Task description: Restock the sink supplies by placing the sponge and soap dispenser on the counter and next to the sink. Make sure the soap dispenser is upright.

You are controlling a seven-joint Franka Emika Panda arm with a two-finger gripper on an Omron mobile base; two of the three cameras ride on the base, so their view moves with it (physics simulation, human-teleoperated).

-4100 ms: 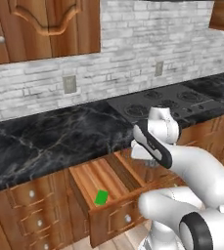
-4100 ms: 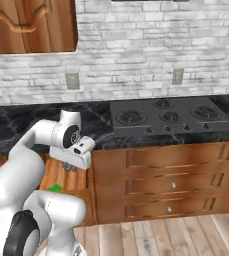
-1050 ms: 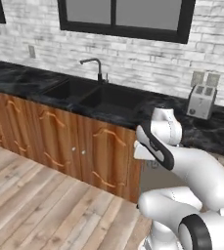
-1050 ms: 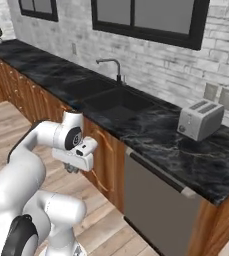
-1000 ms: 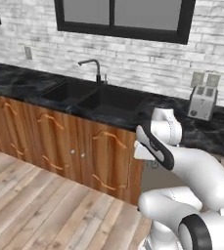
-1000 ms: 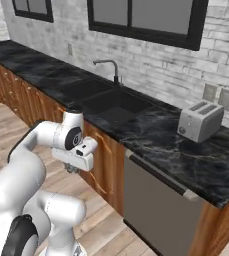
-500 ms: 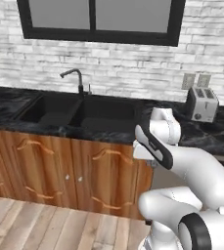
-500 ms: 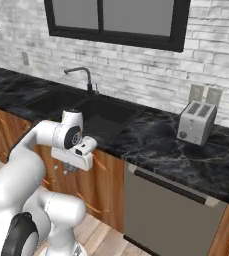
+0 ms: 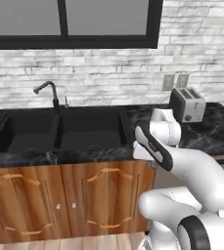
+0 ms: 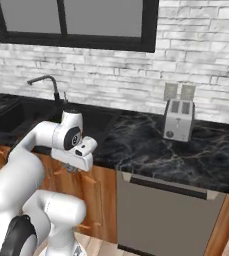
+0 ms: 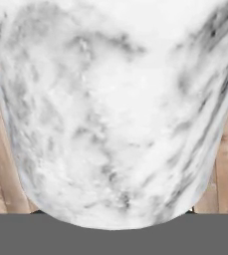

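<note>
**Pale bottle fills the claw's camera, arm low in front of the counter**

In the hand view the soap dispenser (image 11: 110,109) sits hard against the lens: a pale grey, marbled, rounded body. It is broad at the top of the frame and narrows to a curved end at the bottom, so its long axis seems to run top to bottom there. Its pump top is hidden, so I cannot tell which end points up.

The gripper (image 10: 73,169) hangs under the white hand at lower left of the right base view, jaws drawn in narrow around the bottle. It sits in front of the counter (image 10: 176,150), below its edge. The sink (image 9: 59,132) lies at centre left of the left base view.
</note>
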